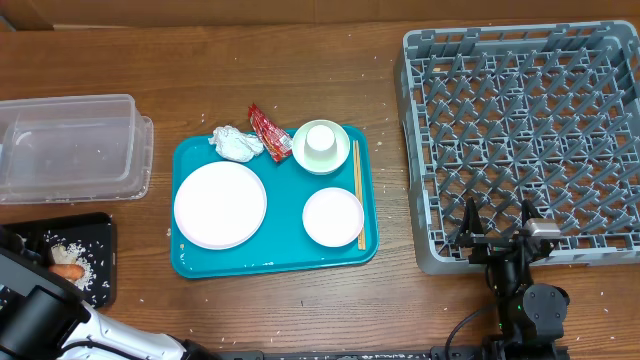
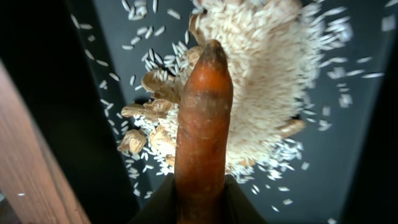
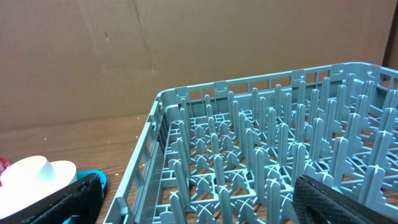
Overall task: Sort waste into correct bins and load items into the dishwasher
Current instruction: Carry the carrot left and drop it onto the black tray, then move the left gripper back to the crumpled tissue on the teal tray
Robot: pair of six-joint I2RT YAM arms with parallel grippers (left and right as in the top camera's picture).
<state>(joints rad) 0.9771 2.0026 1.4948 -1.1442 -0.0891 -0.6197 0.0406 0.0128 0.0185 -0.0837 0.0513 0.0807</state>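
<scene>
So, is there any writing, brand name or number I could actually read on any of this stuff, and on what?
No text here can be read.
On the red snack wrapper, any print is too small and blurred to read.
On the grey dish rack, the teal tray and the carrot, no lettering shows.

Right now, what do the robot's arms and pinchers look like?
Both are mostly black. The left arm has a white shell lower down. The right arm has rounded joints, a silvery block near its wrist and black cables behind. Its two fingers are black and finely textured.
</scene>
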